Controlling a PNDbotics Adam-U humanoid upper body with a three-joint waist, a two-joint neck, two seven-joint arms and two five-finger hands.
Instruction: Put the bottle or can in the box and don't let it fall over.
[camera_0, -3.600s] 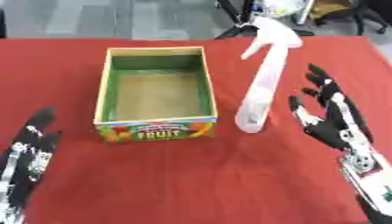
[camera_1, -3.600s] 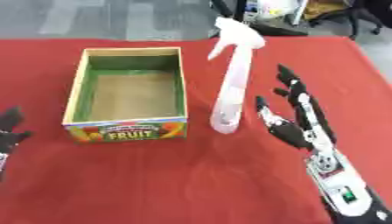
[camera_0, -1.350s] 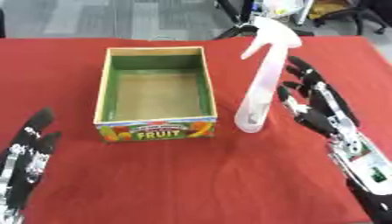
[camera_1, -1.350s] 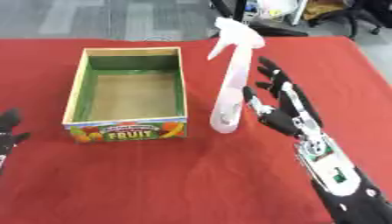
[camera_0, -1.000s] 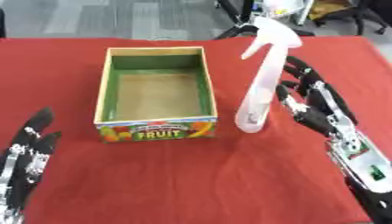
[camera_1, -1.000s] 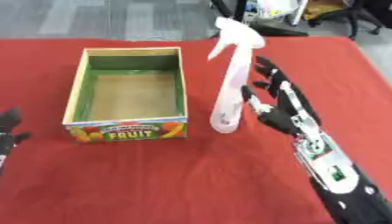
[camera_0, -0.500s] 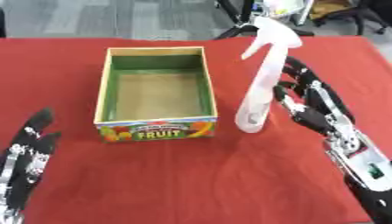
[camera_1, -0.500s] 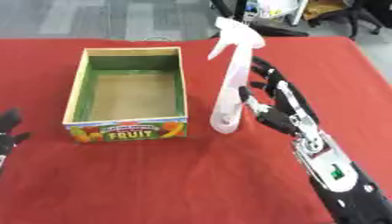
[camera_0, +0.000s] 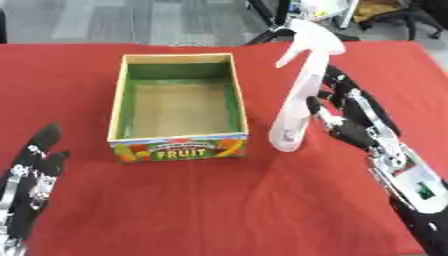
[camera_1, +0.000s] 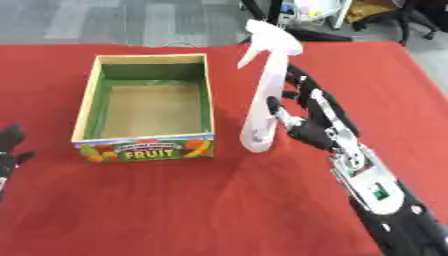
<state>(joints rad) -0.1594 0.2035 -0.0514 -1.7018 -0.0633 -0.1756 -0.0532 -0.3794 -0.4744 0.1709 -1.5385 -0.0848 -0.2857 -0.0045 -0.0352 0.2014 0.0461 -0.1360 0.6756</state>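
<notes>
While the left hand (camera_0: 31, 187) shows flat, right hand (camera_1: 306, 122) spreads beside bottle (camera_1: 262, 95).

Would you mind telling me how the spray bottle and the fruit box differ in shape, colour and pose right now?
The spray bottle is tall, slim and white, while the fruit box is low, wide and green inside with a colourful printed front. The spray bottle stands upright beside the right robot hand, whose fingers are open next to it; the fruit box sits apart from both hands, with nothing inside it. Both rest on the red tablecloth.
</notes>
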